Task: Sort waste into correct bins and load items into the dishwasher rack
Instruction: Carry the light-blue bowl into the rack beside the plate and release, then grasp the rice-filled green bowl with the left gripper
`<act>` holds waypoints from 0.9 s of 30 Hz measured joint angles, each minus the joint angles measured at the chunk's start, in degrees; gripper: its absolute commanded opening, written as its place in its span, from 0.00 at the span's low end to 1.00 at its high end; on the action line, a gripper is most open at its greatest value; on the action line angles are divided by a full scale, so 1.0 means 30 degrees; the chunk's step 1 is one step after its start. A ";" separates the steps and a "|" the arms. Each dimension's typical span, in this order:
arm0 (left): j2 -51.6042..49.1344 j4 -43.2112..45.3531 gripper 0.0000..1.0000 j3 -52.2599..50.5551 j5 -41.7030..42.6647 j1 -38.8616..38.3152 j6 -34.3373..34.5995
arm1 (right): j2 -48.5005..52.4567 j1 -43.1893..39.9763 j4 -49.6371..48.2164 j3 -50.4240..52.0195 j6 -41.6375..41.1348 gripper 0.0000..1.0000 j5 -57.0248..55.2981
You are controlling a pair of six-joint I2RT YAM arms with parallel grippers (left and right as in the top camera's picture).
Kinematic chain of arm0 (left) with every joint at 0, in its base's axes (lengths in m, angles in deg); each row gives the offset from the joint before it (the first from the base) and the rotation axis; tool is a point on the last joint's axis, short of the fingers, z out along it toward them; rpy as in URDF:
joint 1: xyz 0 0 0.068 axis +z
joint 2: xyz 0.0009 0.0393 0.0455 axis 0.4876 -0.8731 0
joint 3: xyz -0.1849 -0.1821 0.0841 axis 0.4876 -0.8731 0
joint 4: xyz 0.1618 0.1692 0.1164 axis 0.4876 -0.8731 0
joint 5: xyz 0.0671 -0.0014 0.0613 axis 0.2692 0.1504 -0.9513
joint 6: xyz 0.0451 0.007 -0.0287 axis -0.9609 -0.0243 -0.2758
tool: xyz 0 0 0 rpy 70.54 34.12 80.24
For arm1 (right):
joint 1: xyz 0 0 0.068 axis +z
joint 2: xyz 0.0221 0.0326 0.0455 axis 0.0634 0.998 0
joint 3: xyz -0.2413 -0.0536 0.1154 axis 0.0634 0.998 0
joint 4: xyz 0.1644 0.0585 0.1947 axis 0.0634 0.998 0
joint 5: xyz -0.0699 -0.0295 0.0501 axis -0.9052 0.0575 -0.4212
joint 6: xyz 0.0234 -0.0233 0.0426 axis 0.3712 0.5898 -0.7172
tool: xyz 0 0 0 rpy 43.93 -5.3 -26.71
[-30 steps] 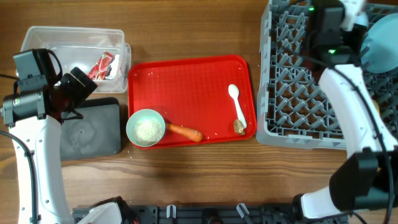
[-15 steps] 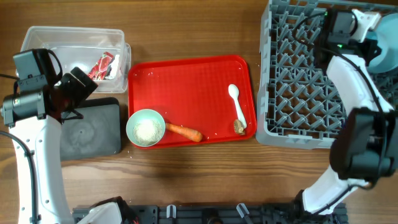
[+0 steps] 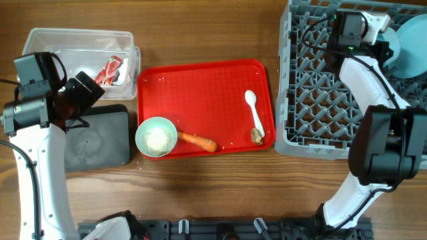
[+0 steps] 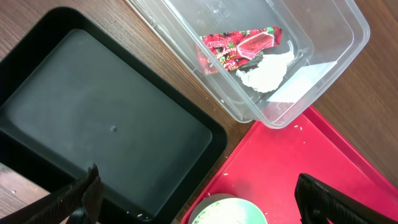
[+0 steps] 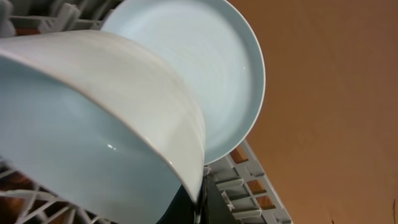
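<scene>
Right gripper pressed together on the bowl rim, at the rack's far right corner; plate just behind. Left gripper spread wide above black tray. Wrapper lies in tub, table's far left corner.

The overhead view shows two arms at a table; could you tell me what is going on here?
The right gripper is shut on the rim of the white-blue bowl, at the far right corner of the dishwasher rack, beside the pale blue plate standing there. The left gripper hangs open and empty above the black tray and the clear tub, where the wrapper lies. On the red tray lie the green bowl of rice, the carrot, the spoon and a brown food bit.
</scene>
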 measured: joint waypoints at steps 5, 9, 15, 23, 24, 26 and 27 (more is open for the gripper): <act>0.0000 0.0051 1.00 0.0000 -0.0007 0.0000 0.0000 | 0.0080 0.0656 0.0794 0.0000 0.0029 0.12 0.1311; 0.0000 0.0051 1.00 0.0000 0.0000 0.0000 0.0000 | 0.0517 0.1421 0.2062 0.0000 -0.0051 0.22 0.2776; 0.0000 0.0051 1.00 0.0000 0.0000 -0.0007 0.0000 | 0.0546 0.1843 0.3883 0.0000 -0.1042 0.38 0.5144; 0.0000 0.0066 1.00 0.0000 0.0153 0.0000 0.0000 | -0.2841 0.1785 0.5260 0.0007 -0.1275 0.67 0.9887; 0.0000 0.0073 1.00 0.0000 0.0219 0.0000 0.0000 | -0.3526 0.1785 0.5515 0.0015 -0.1319 0.70 1.0469; 0.0000 0.0175 1.00 0.0000 0.0474 -0.0007 0.0000 | -0.5187 0.1785 0.6564 0.0007 -0.1326 0.78 1.2225; 0.0000 0.0226 1.00 0.0000 0.0605 -0.0044 0.0000 | -0.5916 0.1785 0.7060 0.0007 -0.1413 0.78 1.2976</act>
